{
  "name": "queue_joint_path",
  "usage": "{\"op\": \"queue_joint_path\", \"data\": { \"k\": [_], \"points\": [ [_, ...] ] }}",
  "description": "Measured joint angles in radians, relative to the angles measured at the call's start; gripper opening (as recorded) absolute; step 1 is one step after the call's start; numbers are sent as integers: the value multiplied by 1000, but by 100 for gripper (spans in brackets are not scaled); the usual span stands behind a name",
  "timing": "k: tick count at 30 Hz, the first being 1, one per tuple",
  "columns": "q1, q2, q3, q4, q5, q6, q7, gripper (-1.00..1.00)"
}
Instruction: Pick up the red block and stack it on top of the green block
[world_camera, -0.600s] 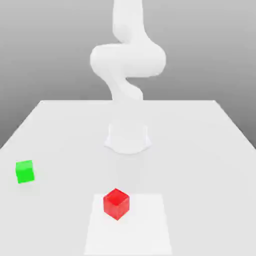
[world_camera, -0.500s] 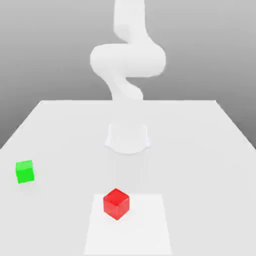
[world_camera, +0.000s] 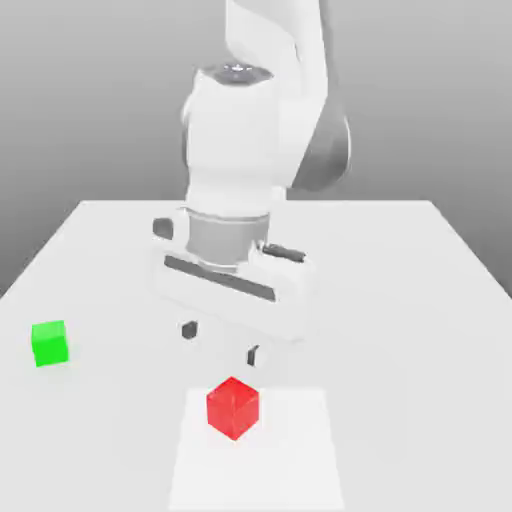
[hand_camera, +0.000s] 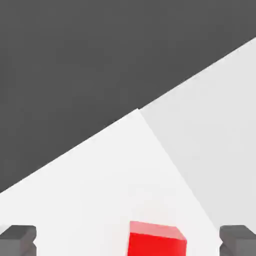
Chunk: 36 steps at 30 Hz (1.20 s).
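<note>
While the end effector (world_camera: 220, 343) hovers spread, the red block (world_camera: 233, 407) lies just below.

Before you, the small glossy red cube (world_camera: 232, 407) sits on the table (world_camera: 400, 300); the small green cube (world_camera: 49, 343) lies well apart toward the exterior view's left.

Simulated test bench: bare white table (world_camera: 400, 300), blank grey backdrop.

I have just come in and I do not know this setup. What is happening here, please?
A white robot arm holds its gripper open above the table, just behind the red block. It grips nothing yet. In the hand view the red block lies between the two fingertips. The green block sits apart, toward the exterior view's left. Both blocks rest on the table, unstacked.
</note>
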<state>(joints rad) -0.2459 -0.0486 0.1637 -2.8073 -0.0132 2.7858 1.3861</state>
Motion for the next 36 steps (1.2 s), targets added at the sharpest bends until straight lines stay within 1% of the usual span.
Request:
{"op": "queue_joint_path", "data": {
  "k": [3,11,12,19,26,29,31,32,34,36],
  "points": [
    [-1,70,-3,-6,3,57,19,0],
    [36,250,-67,17,-106,208,101,0],
    [48,272,-82,18,-115,227,107,-100],
    [51,276,-86,19,-122,232,112,-100],
    [19,131,-29,3,-25,110,45,-100],
    [19,68,-20,-9,6,56,20,-100],
    [33,33,-33,-16,18,25,8,-100],
    [18,24,-58,-14,16,13,3,-100],
    [-96,12,-116,-6,8,-9,-6,-100],
    [-180,2,-160,4,1,-29,-17,-100]
  ]
}}
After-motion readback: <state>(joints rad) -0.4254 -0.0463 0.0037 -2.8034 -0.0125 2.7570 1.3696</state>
